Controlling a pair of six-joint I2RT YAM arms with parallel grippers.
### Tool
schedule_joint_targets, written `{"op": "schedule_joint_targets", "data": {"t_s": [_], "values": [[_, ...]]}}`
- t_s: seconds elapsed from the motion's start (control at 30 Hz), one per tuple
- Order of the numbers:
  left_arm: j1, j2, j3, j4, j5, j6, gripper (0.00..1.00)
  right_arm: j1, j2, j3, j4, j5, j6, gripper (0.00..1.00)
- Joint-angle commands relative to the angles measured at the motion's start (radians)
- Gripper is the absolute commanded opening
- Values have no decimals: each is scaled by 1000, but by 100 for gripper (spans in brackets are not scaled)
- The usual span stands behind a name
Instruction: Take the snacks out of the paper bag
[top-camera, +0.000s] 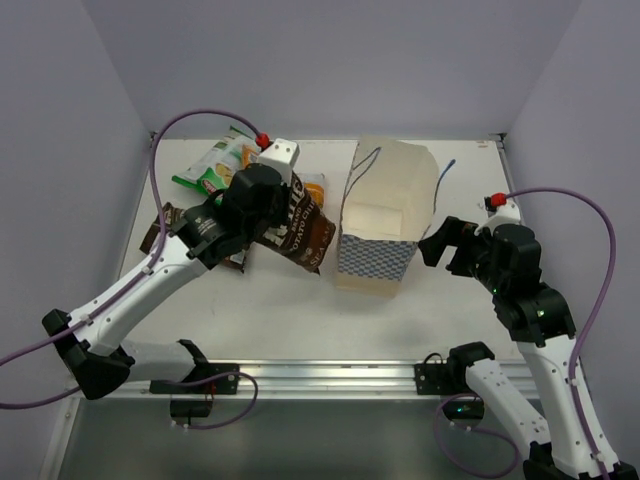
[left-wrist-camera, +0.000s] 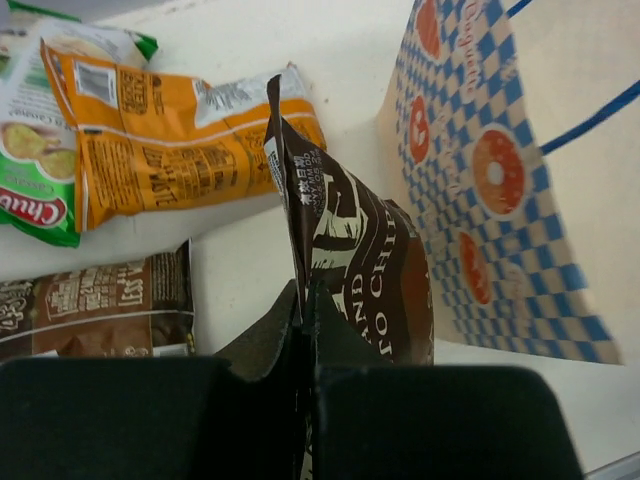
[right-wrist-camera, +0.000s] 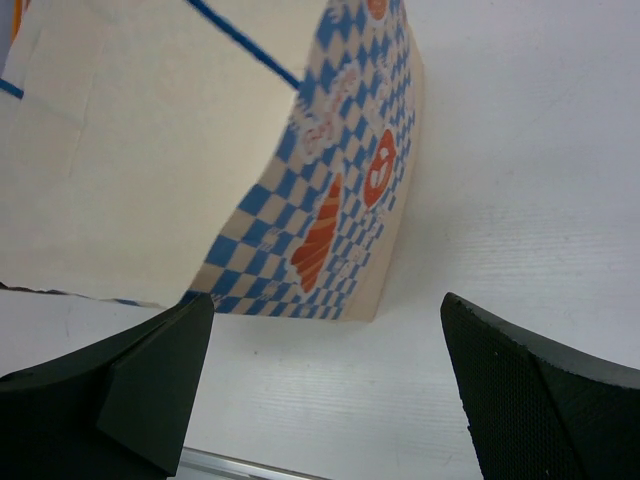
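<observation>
The blue-and-white checked paper bag (top-camera: 385, 215) stands open at the table's middle, its cream inside showing. My left gripper (top-camera: 268, 215) is shut on a dark brown packet (top-camera: 302, 232) and holds it just left of the bag. In the left wrist view my left gripper (left-wrist-camera: 305, 300) pinches that packet's (left-wrist-camera: 365, 260) edge, with the bag (left-wrist-camera: 500, 180) to its right. The orange packet (left-wrist-camera: 170, 150), the green and white packet (left-wrist-camera: 30, 150) and the second brown packet (left-wrist-camera: 90, 305) lie on the table. My right gripper (top-camera: 445, 245) is open and empty just right of the bag (right-wrist-camera: 340, 220).
The green packet (top-camera: 215, 165) and the orange packet (top-camera: 313, 187) lie at the back left, and the second brown packet (top-camera: 160, 232) lies partly under my left arm. Purple walls close in the table on three sides. A metal rail (top-camera: 330, 375) runs along the near edge.
</observation>
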Motion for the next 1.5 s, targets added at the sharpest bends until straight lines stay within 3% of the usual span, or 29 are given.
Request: {"op": "schedule_joint_targets", "data": {"t_s": [0.0,0.3,0.43,0.57,0.67,0.87,1.0,1.17,1.23,1.47], "values": [[37,-43,-83,8,44,-51,0,-5,-9,3,26,-16,-8,99],[60,-43,-329,91,274,-85,0,-5,-1,1,24,-22,-2,99],[59,-12,-317,91,427,-9,0,-5,5,-2,24,-20,1,99],[57,0,-257,66,675,44,0,-5,8,-3,24,-13,8,99],[59,-27,-211,45,730,64,0,-5,10,-2,26,-6,8,99],[99,-1,-183,-60,636,142,0,-5,22,0,33,-3,15,99],[197,40,-313,8,638,176,0,-5,24,-2,39,-3,21,99],[260,186,-343,106,387,200,1,-7,22,-2,39,0,24,99],[274,253,-334,149,307,220,11,-7,22,0,35,4,24,99],[326,353,-283,170,104,248,19,-5,8,3,21,20,24,99]]}}
